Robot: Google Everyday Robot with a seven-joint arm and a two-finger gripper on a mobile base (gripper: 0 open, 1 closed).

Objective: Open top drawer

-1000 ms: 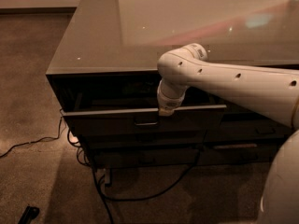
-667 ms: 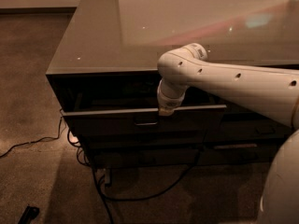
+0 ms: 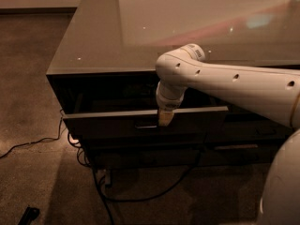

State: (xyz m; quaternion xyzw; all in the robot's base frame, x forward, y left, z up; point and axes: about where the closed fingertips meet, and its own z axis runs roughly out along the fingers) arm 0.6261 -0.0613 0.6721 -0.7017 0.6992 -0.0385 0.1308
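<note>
The top drawer (image 3: 117,121) is a wide dark grey drawer under the glossy counter. It stands pulled out a little, with a dark gap showing behind its front panel. Its small loop handle (image 3: 145,125) sits at the panel's centre. My white arm reaches in from the right and bends down to the drawer front. The gripper (image 3: 163,118) hangs at the panel's top edge, just right of the handle and touching or nearly touching it.
The counter top (image 3: 140,36) overhangs the drawers. Slimmer drawers (image 3: 140,146) sit below the top one, and another stack (image 3: 253,135) lies to the right. Black cables (image 3: 93,182) trail over the floor in front, and a small dark object (image 3: 29,215) lies at the lower left.
</note>
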